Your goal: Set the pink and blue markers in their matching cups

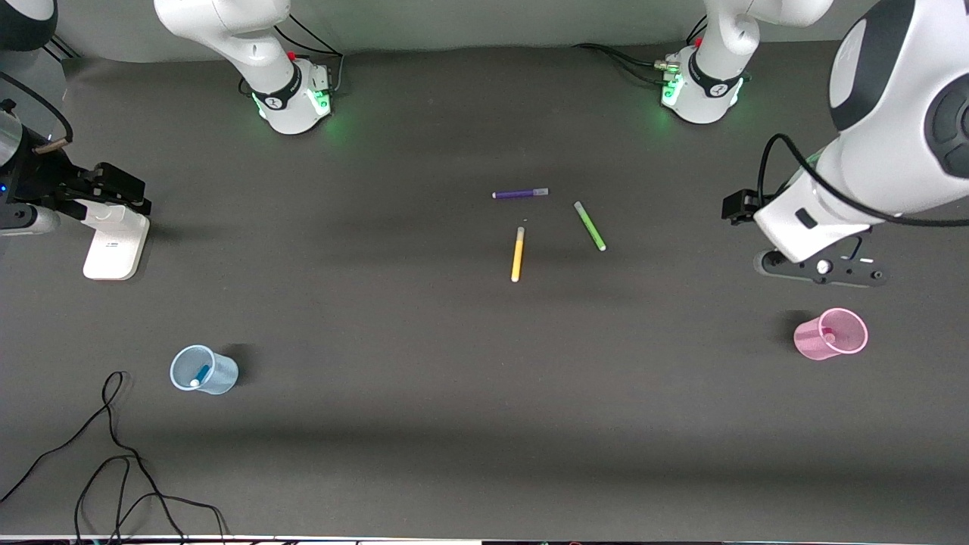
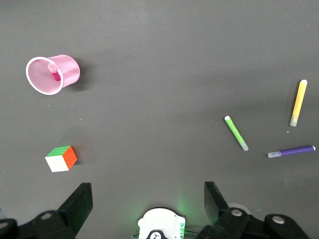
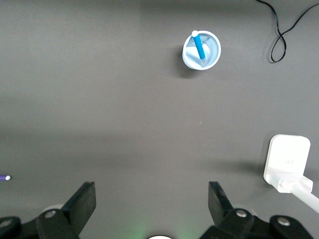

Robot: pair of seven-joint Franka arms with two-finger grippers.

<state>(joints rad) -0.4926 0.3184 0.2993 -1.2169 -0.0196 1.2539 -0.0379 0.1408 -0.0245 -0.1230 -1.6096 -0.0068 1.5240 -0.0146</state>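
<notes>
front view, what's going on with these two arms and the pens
Nothing is being handled now. The blue marker stands in the blue cup at the right arm's end, the pink marker in the pink cup at the left arm's end. Both grippers are open and empty: the left gripper above the table near the pink cup, the right gripper at its own end. Purple, yellow and green pens lie mid-table.

The pink marker (image 1: 828, 335) shows only its tip inside the pink cup (image 1: 811, 341); the rest blurs behind the tinted wall. A Rubik's cube (image 2: 61, 158) is hidden under the left arm in the front view. The purple pen (image 3: 5, 177) is cut off at the right wrist view's edge
</notes>
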